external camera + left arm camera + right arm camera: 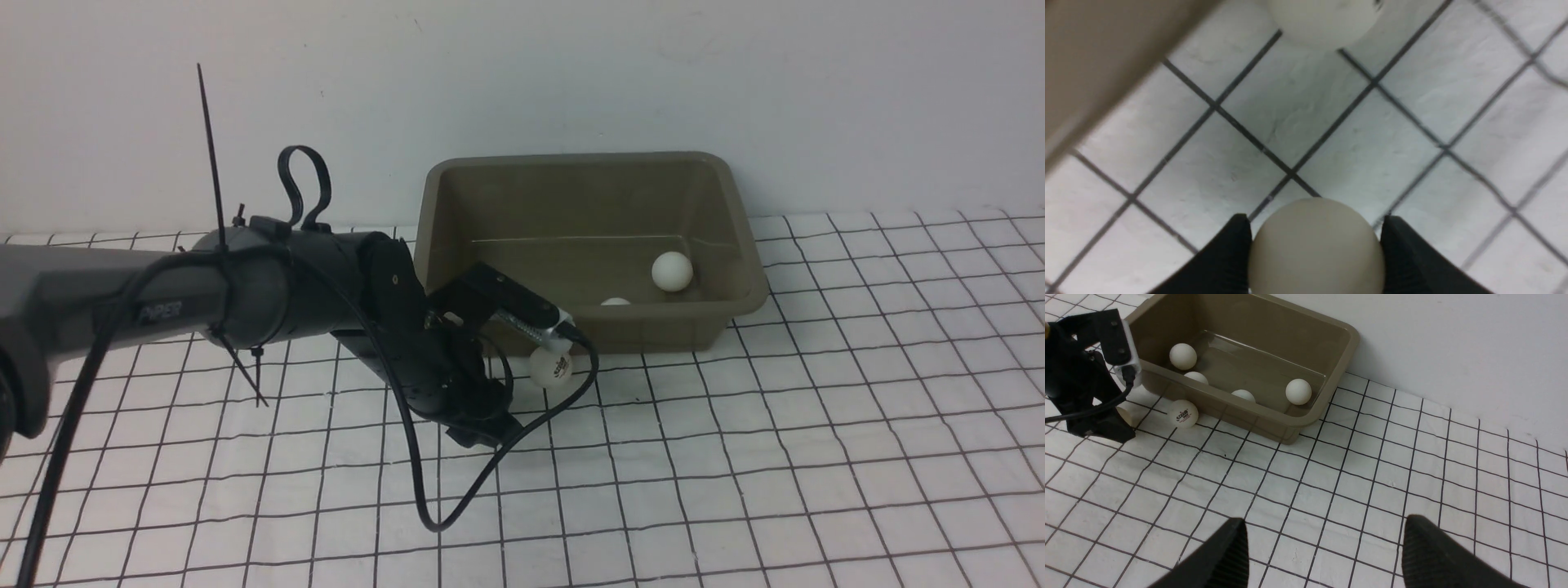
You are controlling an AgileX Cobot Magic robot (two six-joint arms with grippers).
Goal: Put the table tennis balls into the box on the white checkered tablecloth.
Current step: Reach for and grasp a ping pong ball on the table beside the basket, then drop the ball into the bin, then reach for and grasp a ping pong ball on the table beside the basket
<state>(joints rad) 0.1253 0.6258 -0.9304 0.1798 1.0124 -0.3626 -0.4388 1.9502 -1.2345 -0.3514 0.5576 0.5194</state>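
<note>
My left gripper (1315, 218) is shut on a table tennis ball (1316, 245), one black finger pressed against each side of it, low over the white checkered tablecloth (816, 425). The front view hides that ball behind the left wrist; the right wrist view shows a sliver of it (1125, 415). A second ball with a dark logo (552, 367) lies on the cloth against the front wall of the olive-grey box (588, 160). Several balls rest inside the box (1298, 391). Over bare cloth, my right gripper (1323, 528) stands open with nothing between its fingers.
The box stands against the white back wall (522, 73). A black cable (457, 506) loops down from the left wrist above the cloth. The left arm (163, 302) reaches in from the left, close to the box's front left corner.
</note>
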